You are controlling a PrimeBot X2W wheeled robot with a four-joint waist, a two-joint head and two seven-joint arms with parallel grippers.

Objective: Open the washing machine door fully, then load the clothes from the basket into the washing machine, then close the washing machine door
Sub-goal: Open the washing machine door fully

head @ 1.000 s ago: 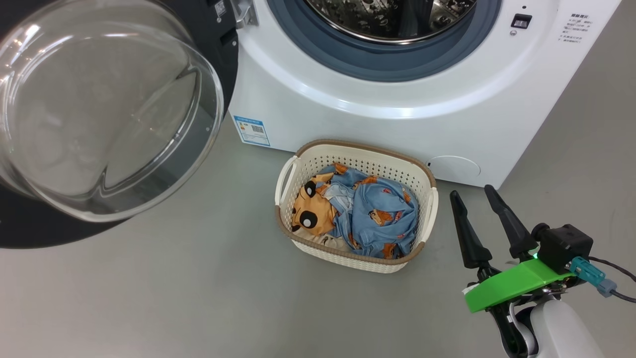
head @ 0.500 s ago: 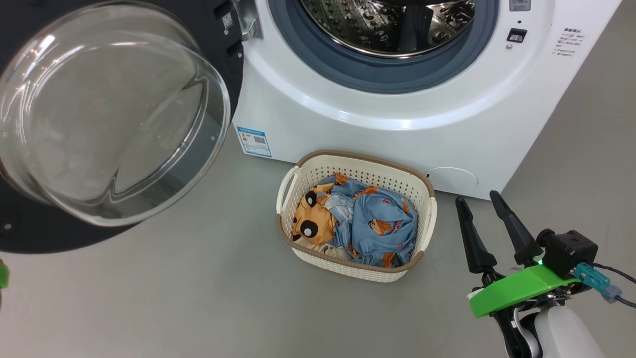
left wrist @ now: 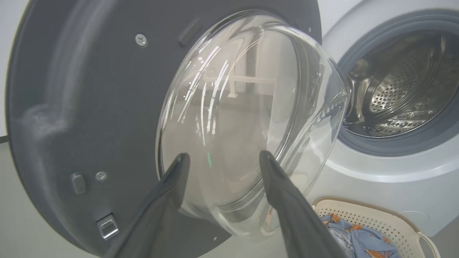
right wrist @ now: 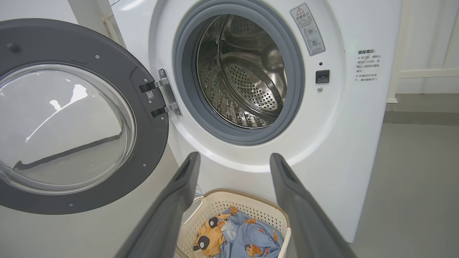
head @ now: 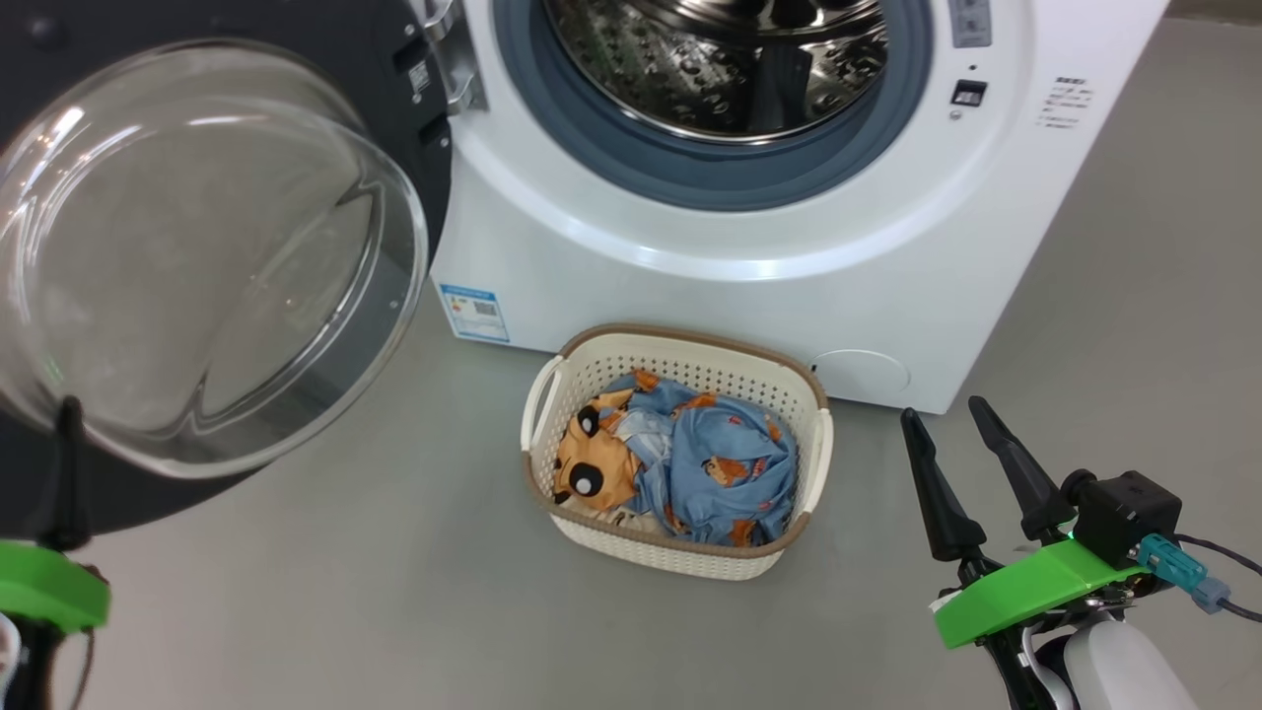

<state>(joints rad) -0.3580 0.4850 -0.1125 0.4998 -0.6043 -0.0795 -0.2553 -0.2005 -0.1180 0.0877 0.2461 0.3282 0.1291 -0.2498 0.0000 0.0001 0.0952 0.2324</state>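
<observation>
The washing machine [head: 690, 286] stands with its steel drum [right wrist: 247, 79] exposed. Its door [head: 385, 59] is swung wide to the left, its glass porthole [head: 197, 256] bulging toward me. On the floor in front, the cream basket [head: 680, 343] holds the light blue bear-print clothes [head: 700, 463]. My left gripper [left wrist: 223, 156] is open just short of the porthole [left wrist: 244, 107], gripping nothing; one of its fingers [head: 67, 463] shows at the lower left. My right gripper [head: 942, 409] hangs open and empty to the right of the basket, pointing at the machine [right wrist: 233, 157].
Grey floor surrounds the basket. The open door [right wrist: 107, 46] takes up the space left of the machine. A blue label [head: 473, 311] and a round white flap [head: 858, 373] sit low on the machine's front. A cable [head: 1218, 552] trails from my right wrist.
The head camera has shifted, so the machine and basket sit lower and further left in its picture. My left gripper's finger and green mount have come into the lower left corner. The right gripper stays open.
</observation>
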